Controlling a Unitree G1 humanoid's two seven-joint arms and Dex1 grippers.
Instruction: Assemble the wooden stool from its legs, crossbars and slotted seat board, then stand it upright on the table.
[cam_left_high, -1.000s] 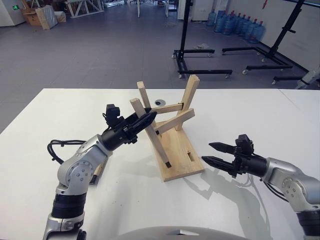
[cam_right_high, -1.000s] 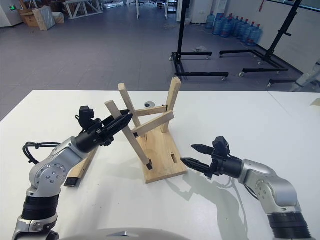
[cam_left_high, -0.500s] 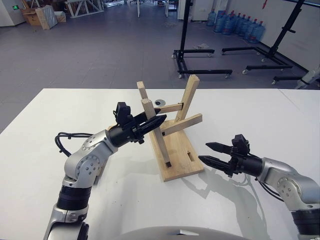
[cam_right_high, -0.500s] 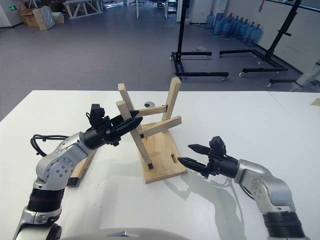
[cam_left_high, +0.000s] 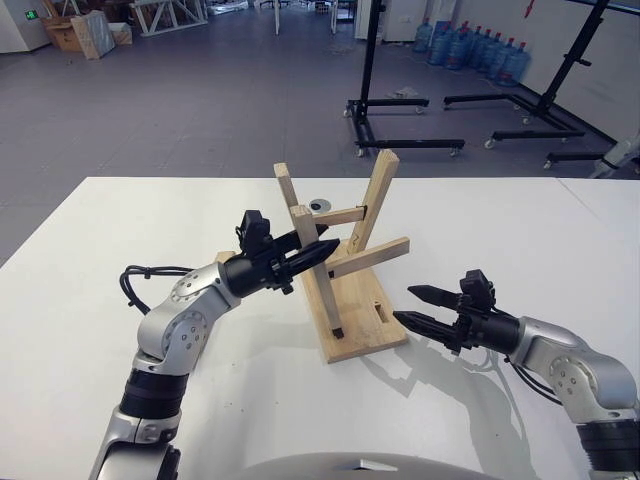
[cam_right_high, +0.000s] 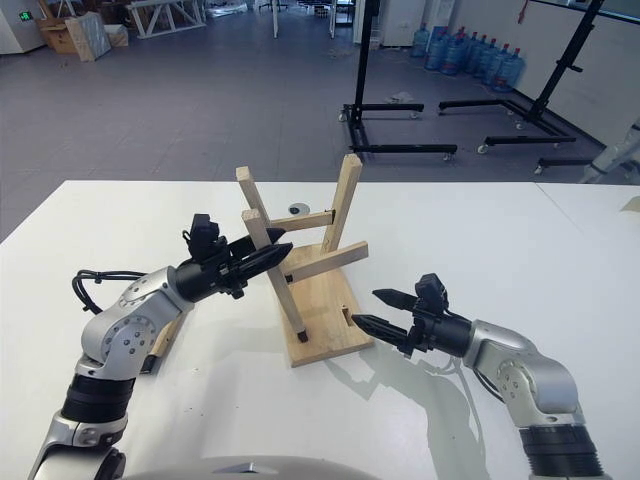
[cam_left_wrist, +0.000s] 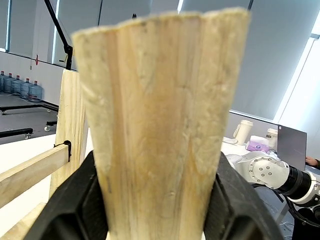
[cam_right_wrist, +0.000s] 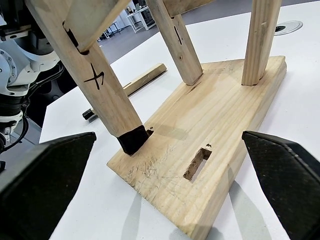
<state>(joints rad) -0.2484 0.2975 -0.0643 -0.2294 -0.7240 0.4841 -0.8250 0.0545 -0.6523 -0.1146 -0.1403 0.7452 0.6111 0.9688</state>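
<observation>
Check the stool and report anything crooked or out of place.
The near leg, clamped in the left gripper, leans steeply, with its black-tipped end on the seat board. Its crossbar juts out sideways, its far end joined to nothing. One slot in the board sits empty.

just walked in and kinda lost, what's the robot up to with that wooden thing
The robot is mid-assembly. The seat board lies flat on the table with legs and crossbars sticking up. The left gripper is shut on the nearest leg, whose dark tip rests on the board. The right gripper hangs open beside the board's near edge.
</observation>
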